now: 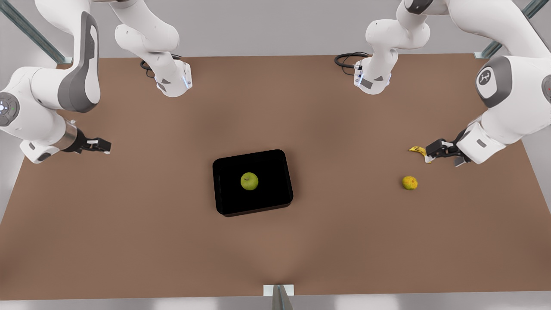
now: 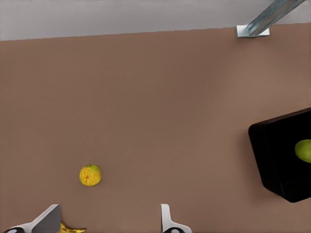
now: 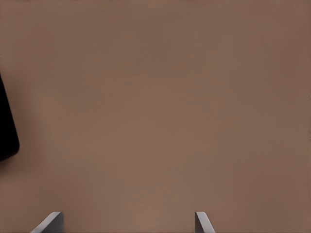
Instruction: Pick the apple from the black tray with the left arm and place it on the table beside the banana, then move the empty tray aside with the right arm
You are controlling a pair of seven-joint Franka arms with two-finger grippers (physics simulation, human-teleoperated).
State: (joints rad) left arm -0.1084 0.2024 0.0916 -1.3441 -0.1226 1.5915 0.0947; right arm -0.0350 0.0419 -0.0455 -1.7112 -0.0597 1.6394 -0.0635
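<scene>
A green apple lies in the middle of the black tray at the table's center. A yellow banana lies at the front view's right, partly hidden under my left gripper. That gripper hovers over the banana, open and holding nothing. My right gripper waits above bare table at the front view's left, open and holding nothing, and a corner of the tray shows off to its side.
A yellow-orange round fruit sits on the table near the banana, toward the front edge. Brown tabletop stretches all around the tray. The two arm bases stand at the back.
</scene>
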